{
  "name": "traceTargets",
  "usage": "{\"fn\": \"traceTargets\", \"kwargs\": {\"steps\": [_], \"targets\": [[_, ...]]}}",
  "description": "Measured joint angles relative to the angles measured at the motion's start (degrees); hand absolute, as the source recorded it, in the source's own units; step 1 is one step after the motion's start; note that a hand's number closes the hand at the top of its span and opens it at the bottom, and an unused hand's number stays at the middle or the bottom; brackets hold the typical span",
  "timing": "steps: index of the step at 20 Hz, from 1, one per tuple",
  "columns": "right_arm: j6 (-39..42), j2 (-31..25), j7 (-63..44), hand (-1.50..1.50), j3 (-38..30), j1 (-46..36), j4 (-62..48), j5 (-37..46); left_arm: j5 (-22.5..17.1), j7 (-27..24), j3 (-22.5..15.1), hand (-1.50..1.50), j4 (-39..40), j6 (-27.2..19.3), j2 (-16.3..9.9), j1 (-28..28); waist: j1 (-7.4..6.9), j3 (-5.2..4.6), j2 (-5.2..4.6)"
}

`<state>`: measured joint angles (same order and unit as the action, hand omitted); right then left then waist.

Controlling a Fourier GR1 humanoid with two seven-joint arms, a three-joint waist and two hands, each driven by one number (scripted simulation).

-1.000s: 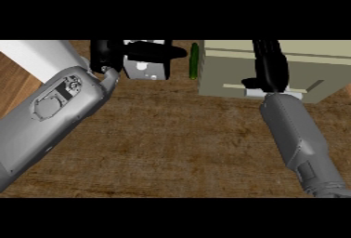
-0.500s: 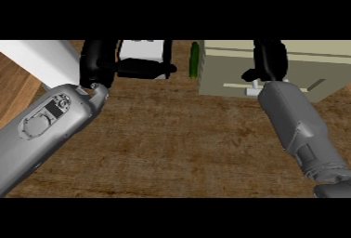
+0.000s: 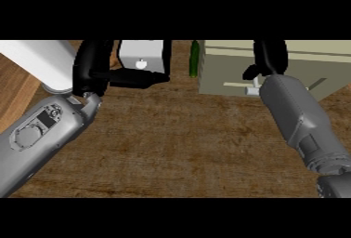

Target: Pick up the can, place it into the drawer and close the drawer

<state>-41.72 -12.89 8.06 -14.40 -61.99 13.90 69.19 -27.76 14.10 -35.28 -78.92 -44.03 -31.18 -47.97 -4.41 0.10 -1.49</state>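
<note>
The right hand (image 3: 269, 58) sits at the beige drawer (image 3: 288, 60), just above its pale handle (image 3: 237, 84); whether its fingers are open or closed cannot be told, and the can is not visible, so it is either hidden by that hand or already inside. If the can is held, lower it fully past the drawer's front wall before releasing, then press the front panel squarely to shut it. The left hand (image 3: 96, 69), thumb extended and holding nothing, rests beside a white box (image 3: 142, 56), near a green vegetable (image 3: 195, 58).
</note>
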Motion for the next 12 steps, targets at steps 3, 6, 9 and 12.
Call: {"fn": "traceTargets", "kwargs": {"steps": [3, 6, 9, 12], "targets": [[0.6, 0.4, 3.8, -1.5, -2.3, -0.4, 0.3, -2.8, 0.2, -0.6, 0.4, -1.5, -0.1, 0.1, 0.0, 0.8, 0.4, 0.1, -0.18], [2.3, 0.7, 8.1, -1.5, -5.3, -0.7, 0.8, -6.5, 0.5, -0.8, 0.5, -1.5, -0.7, -0.3, 0.1, 1.9, 0.64, 0.2, -0.23], [3.7, 1.3, 11.4, -1.5, -8.1, -1.1, 1.4, -9.7, 0.6, -1.0, 0.9, -1.5, -1.1, 0.0, -0.4, 2.8, 1.0, 0.22, -0.15], [6.5, 2.7, 14.6, -1.5, -11.5, -2.4, 2.0, -14.0, 0.8, -1.3, 1.4, -1.5, -1.2, 0.1, -0.7, 3.7, 1.2, 0.28, -0.15]]}}
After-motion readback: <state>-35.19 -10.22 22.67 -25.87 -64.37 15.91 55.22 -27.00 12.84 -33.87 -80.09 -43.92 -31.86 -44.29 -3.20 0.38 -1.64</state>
